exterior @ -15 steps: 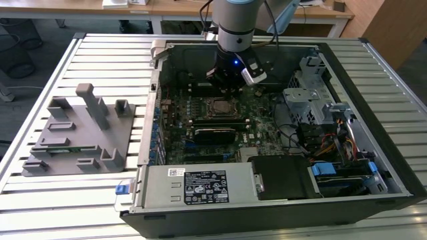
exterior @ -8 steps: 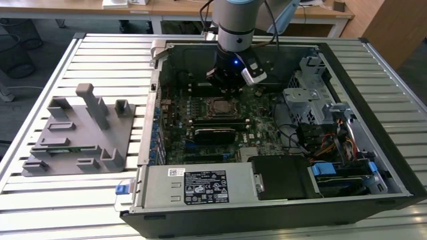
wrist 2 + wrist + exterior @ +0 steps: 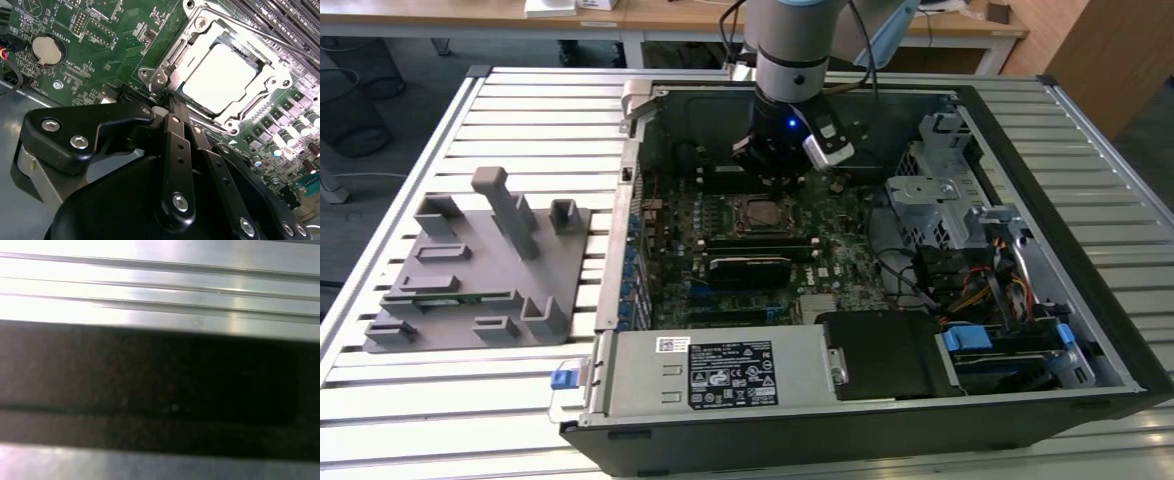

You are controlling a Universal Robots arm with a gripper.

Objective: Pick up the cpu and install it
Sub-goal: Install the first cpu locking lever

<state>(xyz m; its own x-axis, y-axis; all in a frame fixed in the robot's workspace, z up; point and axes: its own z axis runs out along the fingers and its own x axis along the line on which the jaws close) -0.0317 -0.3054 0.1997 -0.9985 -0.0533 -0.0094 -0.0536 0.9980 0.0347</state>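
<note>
In the second wrist view, the black metal linkage of the claw [image 3: 172, 102] fills the near part of the frame, its two fingers drawn together to a narrow point with nothing between them. Just past that tip lies the cpu [image 3: 226, 79], a small flat square chip with a pale silvery top, seated inside the square black-and-metal socket frame [image 3: 165, 75] on the green motherboard [image 3: 100, 45]. The claw tip looks to be just at the frame's edge, though contact is hard to judge.

In the exterior view, the slatted metal desk [image 3: 454, 400] carries a grey plastic tray [image 3: 480, 270] at the exterior view's left and an open black computer case [image 3: 1107, 330]. The arm reaches down into the case, beyond the socket.
</note>
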